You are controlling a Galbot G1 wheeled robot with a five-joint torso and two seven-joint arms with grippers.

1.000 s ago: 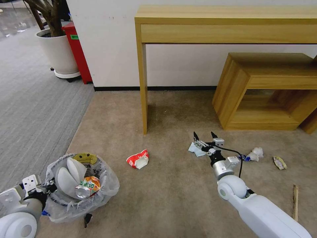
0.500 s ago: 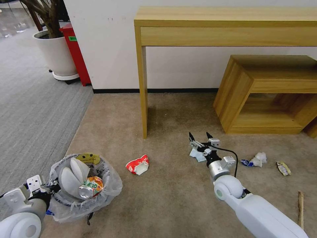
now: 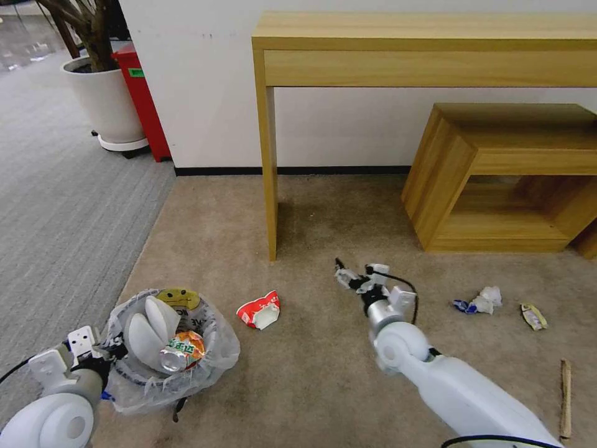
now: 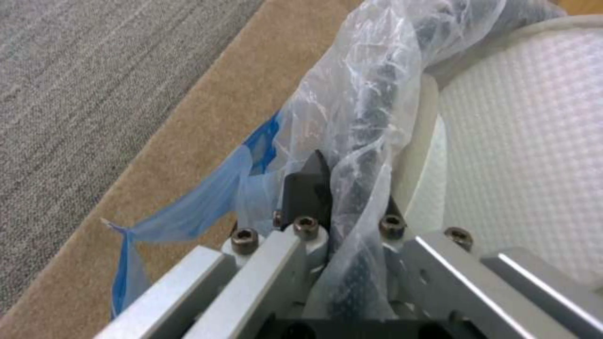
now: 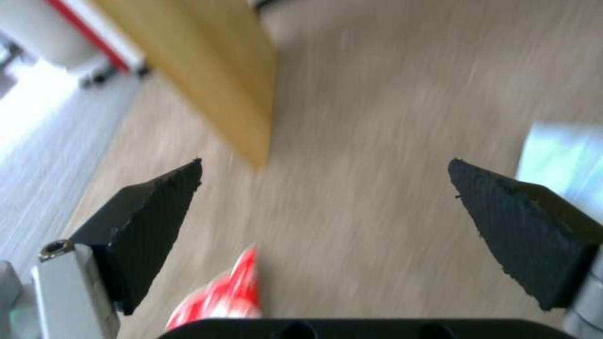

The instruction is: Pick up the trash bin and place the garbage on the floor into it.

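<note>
Office-like room: grey ribbed carpet (image 3: 56,205), wooden console table (image 3: 423,50), potted plant (image 3: 102,93).

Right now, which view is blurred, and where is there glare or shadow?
Right wrist view: motion-smeared carpet and red wrapper, bright washed-out patch at one corner. Left wrist view: sharp, glints on the trash bin liner. Head view: even light, a soft shadow under the wooden table.
</note>
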